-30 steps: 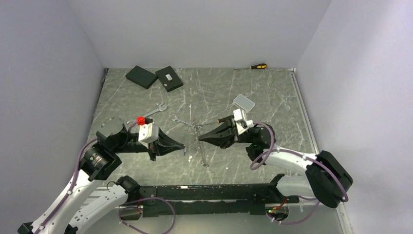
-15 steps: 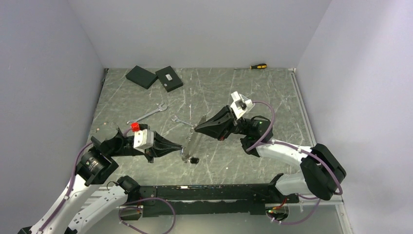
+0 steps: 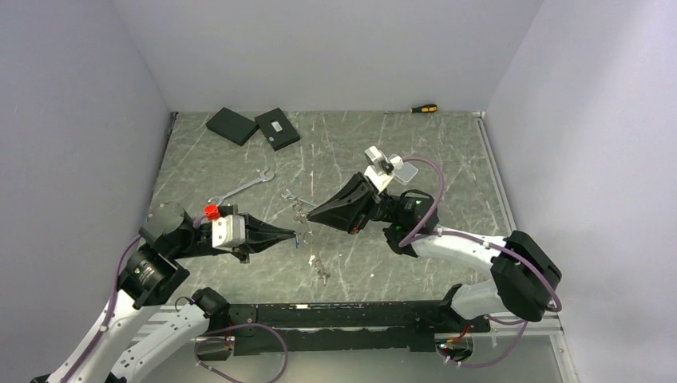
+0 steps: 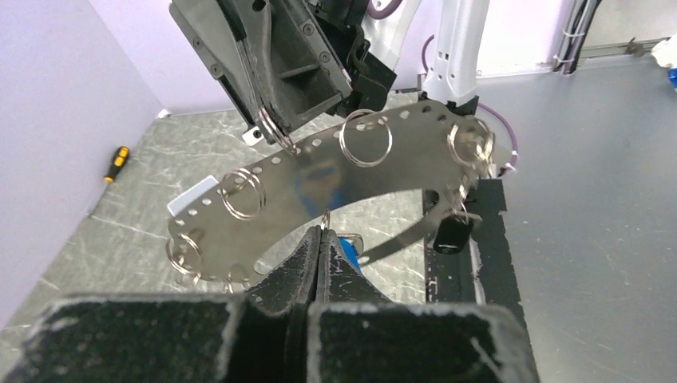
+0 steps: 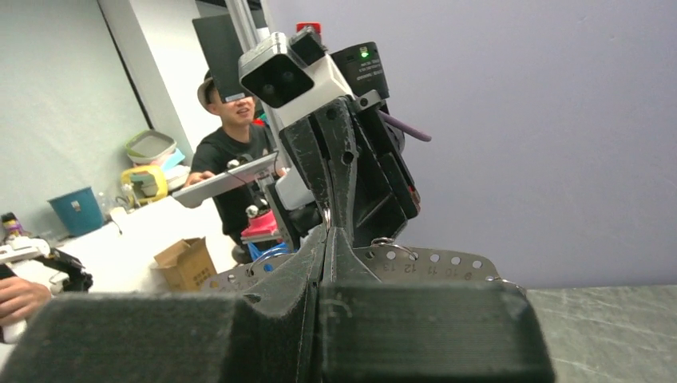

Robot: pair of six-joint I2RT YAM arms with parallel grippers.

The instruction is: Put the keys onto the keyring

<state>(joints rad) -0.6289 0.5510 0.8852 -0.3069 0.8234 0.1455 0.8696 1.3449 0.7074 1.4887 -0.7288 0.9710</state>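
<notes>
Keyring [image 4: 319, 171] partly hidden behind closed left claw [image 4: 322, 231]

The left arm [image 3: 152, 275] rises from its base at the near left, elbow bent, and reaches to the right with the wrist about level. Its jaws are pressed together, the tips pinching a blue key clear of the bench. The right arm [image 3: 471, 255] folds at the near right and reaches left, its jaws likewise closed on the keyring's far edge. The two sets of tips face each other, just apart.
</notes>
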